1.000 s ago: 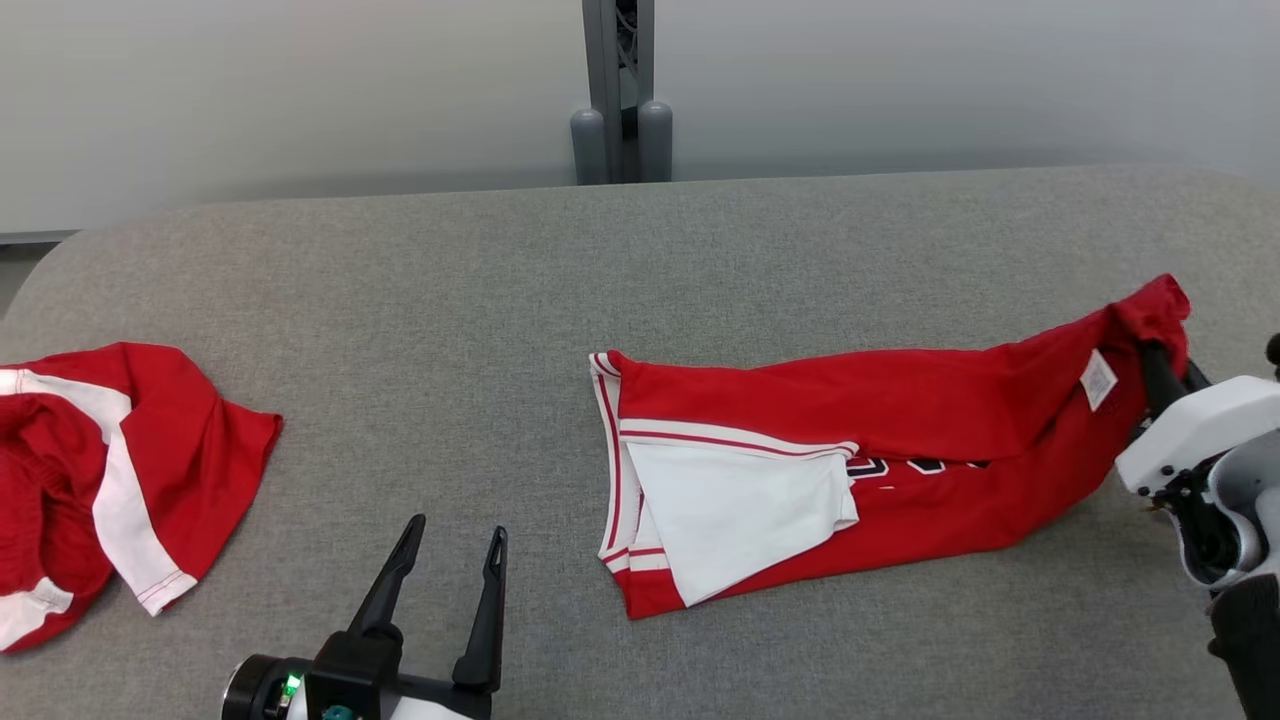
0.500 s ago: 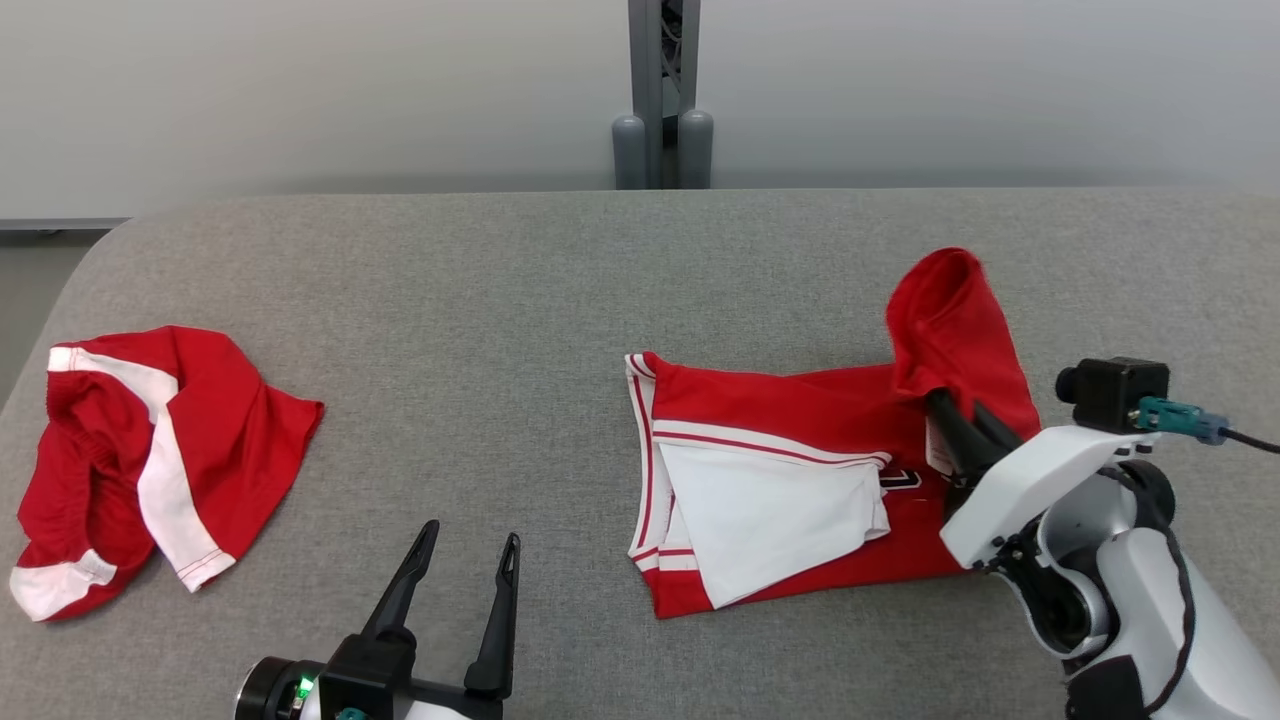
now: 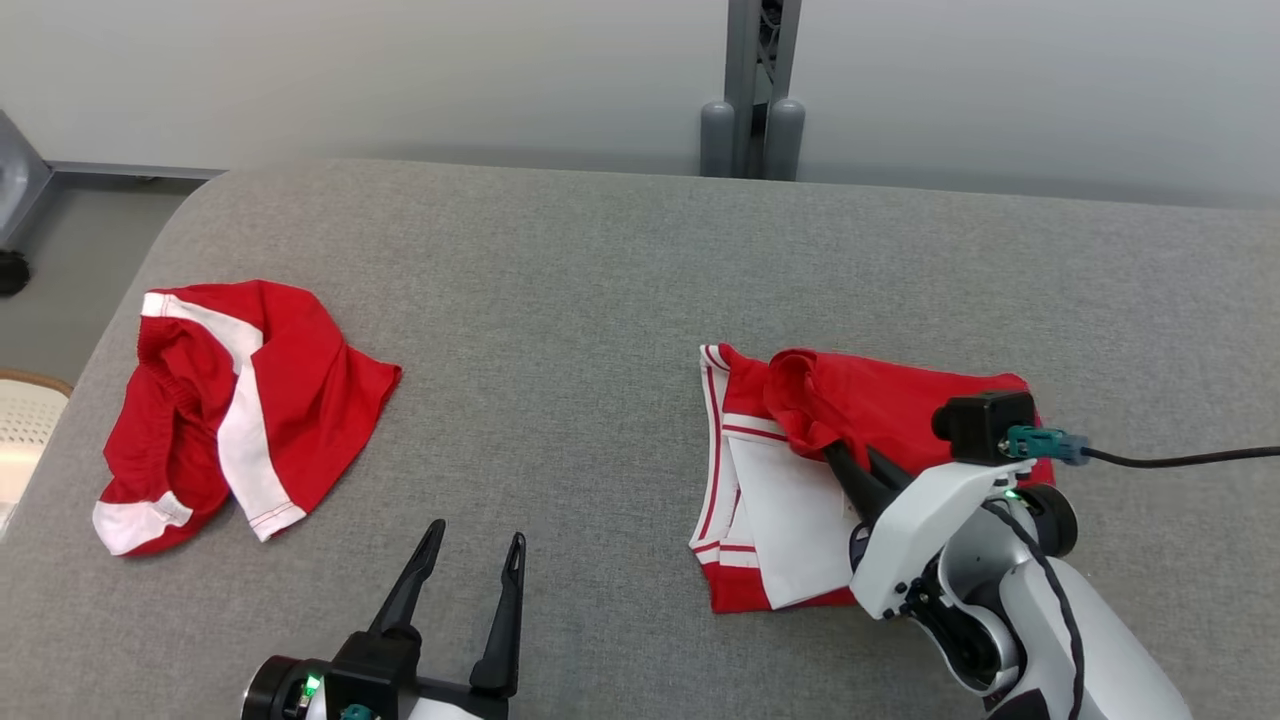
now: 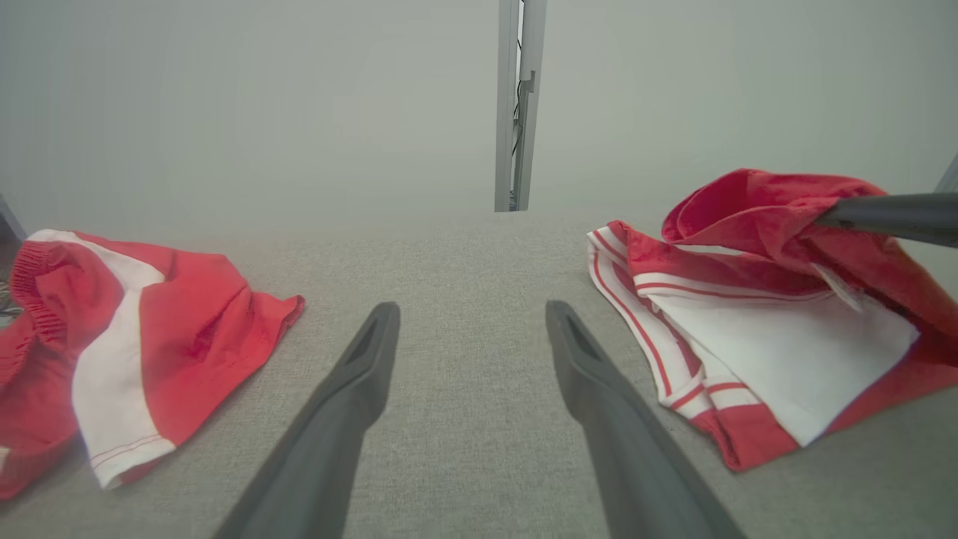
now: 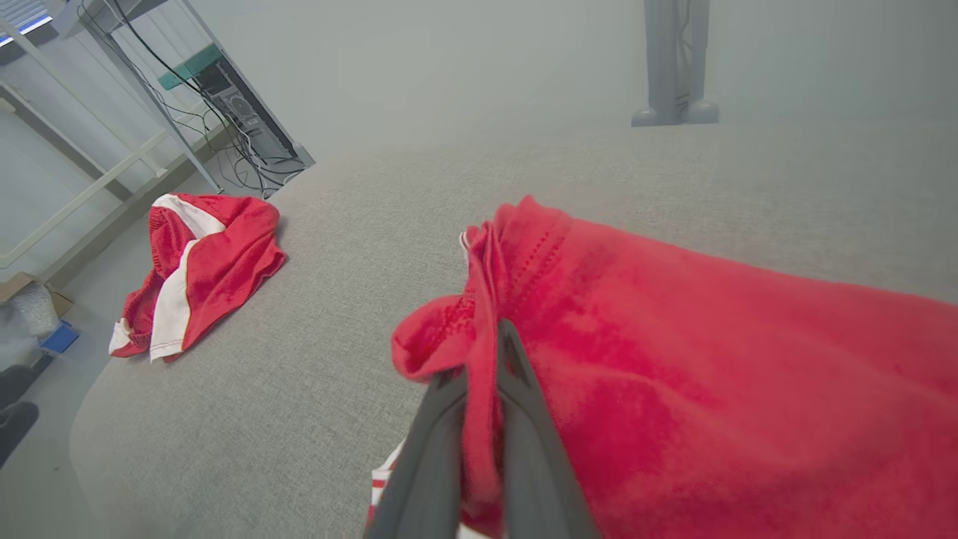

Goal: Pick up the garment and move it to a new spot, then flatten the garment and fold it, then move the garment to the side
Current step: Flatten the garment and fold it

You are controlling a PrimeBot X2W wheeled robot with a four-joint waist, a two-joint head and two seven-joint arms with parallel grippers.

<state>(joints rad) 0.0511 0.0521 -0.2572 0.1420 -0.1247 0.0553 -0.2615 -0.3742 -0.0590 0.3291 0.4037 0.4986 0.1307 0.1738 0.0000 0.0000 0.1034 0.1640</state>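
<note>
right gripper (image 3: 838,458) | pinched garment (image 3: 900,402) end carried farther left | now doubled over

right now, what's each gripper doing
Left gripper: open, holding nothing.
Right gripper: shut on a folded-over edge of the red garment.

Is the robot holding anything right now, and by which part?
The right gripper pinches the red garment by a bunched red edge, folded over the rest. The left gripper is open and empty.
</note>
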